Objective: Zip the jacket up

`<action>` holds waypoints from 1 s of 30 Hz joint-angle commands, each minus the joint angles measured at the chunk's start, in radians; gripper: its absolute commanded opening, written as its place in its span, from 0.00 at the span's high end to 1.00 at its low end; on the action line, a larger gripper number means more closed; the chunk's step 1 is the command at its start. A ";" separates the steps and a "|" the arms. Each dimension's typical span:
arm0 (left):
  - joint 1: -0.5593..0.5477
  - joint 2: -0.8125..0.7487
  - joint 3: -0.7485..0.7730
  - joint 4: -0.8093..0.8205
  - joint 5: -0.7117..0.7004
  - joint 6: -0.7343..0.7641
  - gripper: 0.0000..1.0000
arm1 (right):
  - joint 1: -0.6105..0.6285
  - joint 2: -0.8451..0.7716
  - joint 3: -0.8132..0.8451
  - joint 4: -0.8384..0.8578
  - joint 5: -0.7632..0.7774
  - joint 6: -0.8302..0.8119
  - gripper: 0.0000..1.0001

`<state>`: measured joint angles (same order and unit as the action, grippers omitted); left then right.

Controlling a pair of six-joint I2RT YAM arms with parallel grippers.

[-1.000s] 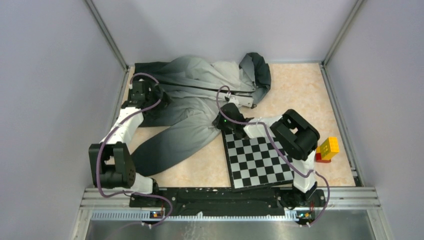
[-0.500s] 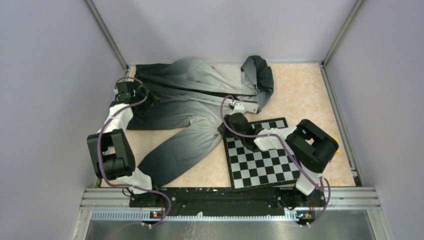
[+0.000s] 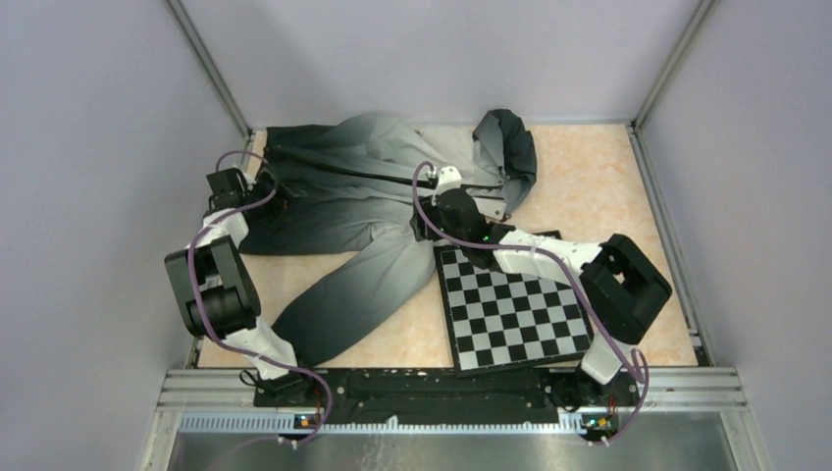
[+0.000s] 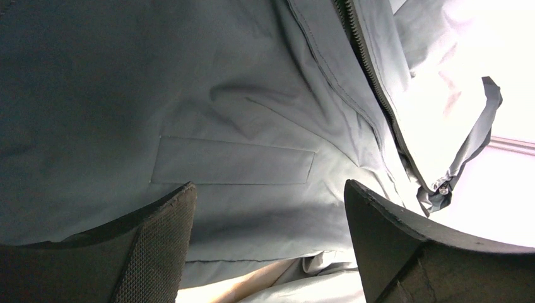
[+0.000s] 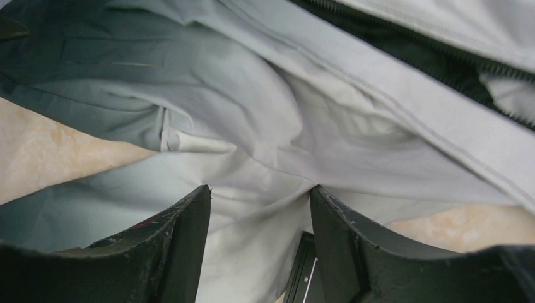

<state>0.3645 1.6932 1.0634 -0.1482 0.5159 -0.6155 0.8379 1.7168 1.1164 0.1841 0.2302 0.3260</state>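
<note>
One jacket (image 3: 353,191) lies spread beyond and left of the one chessboard (image 3: 510,314), a sleeve trailing past the board's left edge. Over its fabric, the left gripper (image 4: 270,189) is well left of the board and the right gripper (image 5: 260,192) at its far-left corner, both spread apart and empty.

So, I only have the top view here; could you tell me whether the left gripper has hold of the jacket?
Observer: No. In the left wrist view the left gripper is open, and the jacket lies beyond it, ungripped.
Operator: Thank you. And the other one?
Observer: The right gripper is open too, over pale grey cloth.
Operator: What else shows there?
Observer: The zipper crosses the upper right of that wrist view.
</note>
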 commanded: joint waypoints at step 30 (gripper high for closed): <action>-0.026 0.380 0.143 0.601 -0.213 -0.501 0.42 | -0.115 0.530 0.592 0.127 -0.283 -0.079 0.43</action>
<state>0.3531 2.0483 1.1519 0.3660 0.3485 -1.0683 0.7643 2.3032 1.7206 0.2474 -0.0277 0.1928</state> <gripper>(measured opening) 0.603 0.572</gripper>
